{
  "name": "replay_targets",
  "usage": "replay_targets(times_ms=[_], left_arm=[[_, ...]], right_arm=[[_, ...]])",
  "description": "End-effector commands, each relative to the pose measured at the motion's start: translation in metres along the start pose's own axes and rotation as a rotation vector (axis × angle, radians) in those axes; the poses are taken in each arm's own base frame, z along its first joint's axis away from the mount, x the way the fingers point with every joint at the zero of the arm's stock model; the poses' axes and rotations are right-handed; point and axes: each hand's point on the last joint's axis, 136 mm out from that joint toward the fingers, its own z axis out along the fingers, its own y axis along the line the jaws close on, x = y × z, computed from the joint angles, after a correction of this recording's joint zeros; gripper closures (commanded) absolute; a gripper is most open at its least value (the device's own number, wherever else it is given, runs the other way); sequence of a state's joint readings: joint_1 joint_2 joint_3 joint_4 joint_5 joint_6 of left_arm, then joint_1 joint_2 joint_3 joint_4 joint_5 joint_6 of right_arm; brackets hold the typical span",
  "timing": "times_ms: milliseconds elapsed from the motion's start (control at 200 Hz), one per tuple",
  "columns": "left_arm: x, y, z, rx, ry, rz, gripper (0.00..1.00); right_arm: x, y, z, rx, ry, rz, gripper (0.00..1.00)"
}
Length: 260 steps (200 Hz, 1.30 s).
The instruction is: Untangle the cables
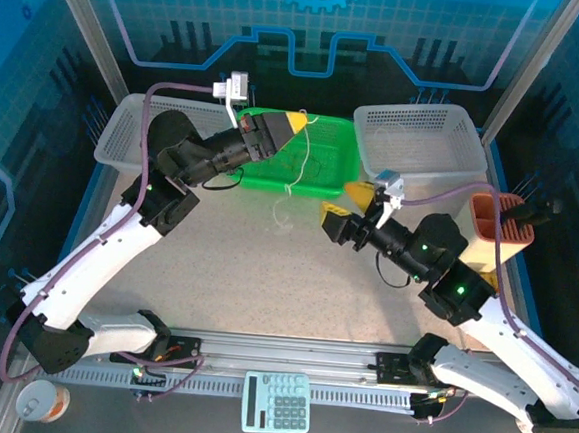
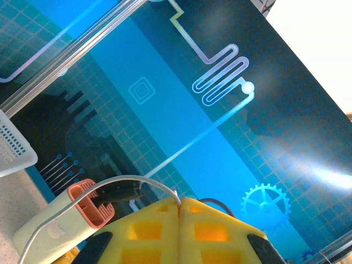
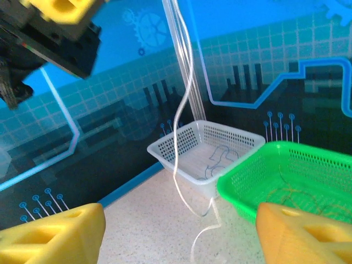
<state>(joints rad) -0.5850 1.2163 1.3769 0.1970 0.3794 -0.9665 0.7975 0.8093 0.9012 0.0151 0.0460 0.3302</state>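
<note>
My left gripper [image 1: 295, 123] is raised over the green basket [image 1: 323, 179] and shut on a whitish cable [image 1: 287, 191]. The cable hangs from its yellow tips down to the table in front of the basket. In the left wrist view the whitish cable [image 2: 129, 179] arches left out of the closed gripper [image 2: 181, 201]. My right gripper [image 1: 346, 201] is open just right of the hanging strand. From the right wrist, the whitish cable [image 3: 177, 148] dangles ahead of the open gripper [image 3: 179, 236], untouched. A blue cable [image 3: 217, 159] lies in the white basket [image 3: 165, 151]. Yellowish cables [image 3: 300, 192] lie in the green basket [image 3: 247, 181].
A white basket [image 1: 120, 133] stands at the back left behind the left arm, another white basket [image 1: 416, 141] at the back right. An orange and cream holder [image 1: 494, 228] sits by the right arm. A calculator [image 1: 277, 401] and a cup [image 1: 42, 401] lie at the near edge.
</note>
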Motion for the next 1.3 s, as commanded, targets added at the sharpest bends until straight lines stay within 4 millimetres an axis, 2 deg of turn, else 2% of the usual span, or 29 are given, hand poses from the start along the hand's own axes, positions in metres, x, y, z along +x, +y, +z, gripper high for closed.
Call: replay_targets(times_ms=[0, 205, 475, 555, 590, 615, 720, 825, 860, 905, 945, 1035, 1080, 1185, 1296], left_arm=[[-0.001, -0.012, -0.002, 0.044, -0.009, 0.037, 1.00], [0.003, -0.008, 0.002, 0.046, 0.008, 0.024, 1.00], [0.006, -0.004, 0.003, 0.055, 0.010, -0.003, 1.00], [0.007, -0.002, 0.002, 0.057, 0.009, -0.009, 1.00], [0.007, -0.002, 0.002, 0.056, 0.009, -0.010, 1.00], [0.007, -0.001, 0.002, 0.055, 0.009, -0.011, 1.00], [0.011, 0.008, 0.004, 0.041, 0.014, -0.017, 1.00], [0.015, 0.020, 0.008, 0.025, 0.019, -0.026, 1.00], [0.016, 0.024, 0.010, 0.019, 0.020, -0.028, 0.86], [0.017, 0.030, 0.011, 0.013, 0.019, -0.026, 0.75], [0.019, 0.036, 0.013, 0.005, 0.024, -0.029, 0.61], [0.021, 0.052, 0.016, -0.022, 0.032, -0.035, 0.19], [0.022, 0.061, 0.015, -0.040, 0.032, -0.041, 0.02], [0.021, 0.081, 0.011, -0.077, 0.028, -0.050, 0.01], [0.019, 0.105, 0.003, -0.126, 0.024, -0.067, 0.01]], right_arm=[[0.004, 0.010, 0.012, -0.045, 0.060, -0.033, 0.26], [-0.006, 0.015, 0.045, -0.060, 0.053, -0.039, 0.25], [-0.007, -0.002, 0.085, -0.005, 0.058, -0.045, 0.25], [-0.008, -0.009, 0.090, 0.008, 0.055, -0.035, 0.30], [-0.009, -0.013, 0.091, 0.012, 0.051, -0.027, 0.36], [-0.011, -0.014, 0.092, 0.011, 0.047, -0.023, 0.45], [-0.018, -0.026, 0.093, 0.028, 0.032, 0.004, 1.00], [-0.030, -0.043, 0.094, 0.074, 0.027, 0.009, 1.00], [-0.035, -0.052, 0.094, 0.098, 0.025, 0.008, 1.00], [-0.043, -0.064, 0.094, 0.133, 0.020, 0.002, 1.00], [-0.051, -0.077, 0.094, 0.163, 0.013, -0.004, 1.00], [-0.069, -0.105, 0.095, 0.228, -0.003, -0.011, 1.00], [-0.079, -0.121, 0.095, 0.260, -0.013, -0.012, 1.00], [-0.097, -0.156, 0.098, 0.327, -0.033, -0.005, 1.00], [-0.108, -0.196, 0.102, 0.425, -0.049, 0.014, 1.00]])
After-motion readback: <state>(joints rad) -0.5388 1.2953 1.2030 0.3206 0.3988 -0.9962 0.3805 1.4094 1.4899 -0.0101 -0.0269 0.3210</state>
